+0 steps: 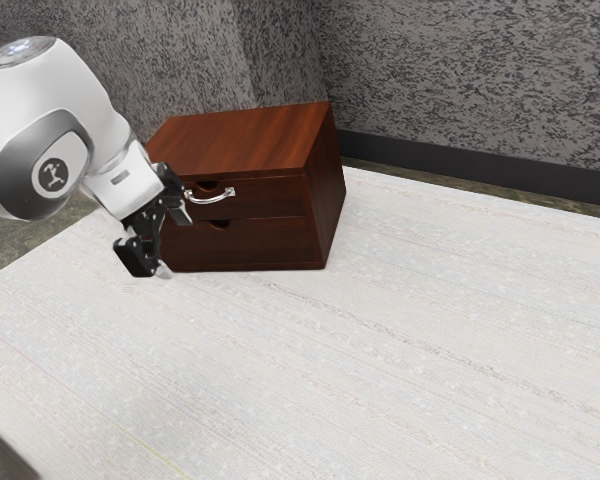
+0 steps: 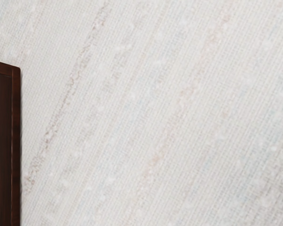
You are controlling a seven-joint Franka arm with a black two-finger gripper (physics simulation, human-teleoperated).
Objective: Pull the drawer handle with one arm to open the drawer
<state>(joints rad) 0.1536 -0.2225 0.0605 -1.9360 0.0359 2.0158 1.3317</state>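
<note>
Drawer [image 1: 255, 196] first: it is the upper one of two in a dark wooden cabinet [image 1: 245, 140] that stands toward the far side of the pale table [image 1: 400, 340], at the exterior view's left. Its front looks flush with the cabinet face, so I judge it not yet opened.

A small silver handle [image 1: 212, 193] juts from the front, a curved bar standing off the wood — the only sensible place to take hold. Being rigid metal, it should neither bend nor crush, though its smooth finish may let it slip. A grip across the middle of the bar seems safest. The drawer itself is stiff wood and probably slides straight out. The cabinet may be light enough to drag along if the pull goes off line.

The gripper [image 1: 143, 262] hangs low before the cabinet's front, below the handle and toward the exterior view's left of it, apart from it. Its fingers seem spread, with nothing between them. In the wrist view, one edge of the cabinet [image 2: 2, 150] lies beside bare table.
</note>
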